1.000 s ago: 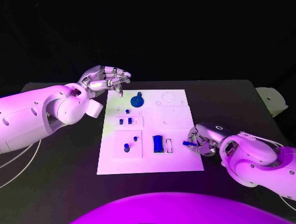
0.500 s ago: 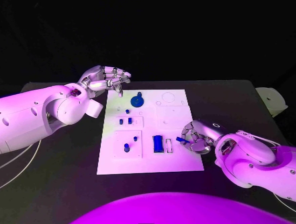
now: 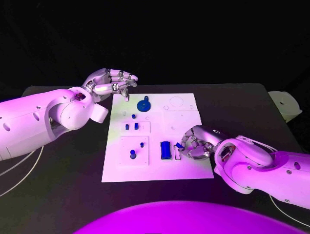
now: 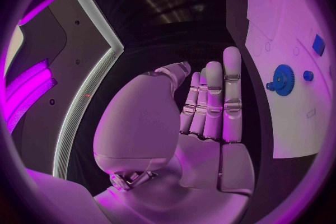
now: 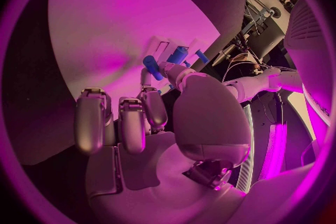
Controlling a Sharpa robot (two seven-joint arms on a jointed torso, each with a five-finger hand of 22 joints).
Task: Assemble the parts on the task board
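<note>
One small blue peg (image 5: 153, 67) is pinched at the fingertips of the right hand (image 3: 195, 142), while that hand's other fingers are curled loosely apart; it is held low over the white task board (image 3: 186, 117), just beside the narrow empty slot (image 3: 175, 151) that lies next to the seated blue block (image 3: 165, 149). The step in hand is judged to be the seating of this peg. It would be done best if the peg's long axis were first lined up with the slot, the piece then lowered straight, and the pinch loosened only once it is felt to bottom out; the neighbouring block should not be nudged.

The left hand (image 3: 113, 82) is held above the table's far left, beyond the board's corner, with its fingers loosely bent and close together, and nothing is gripped by it.

The board appears as a flat, matte plate with shallow rectangular and round recesses. A blue toothed gear (image 4: 283, 79) stands on it, and the parts look like smooth hard plastic. The hands are seen as metallic, segmented and glossy.
</note>
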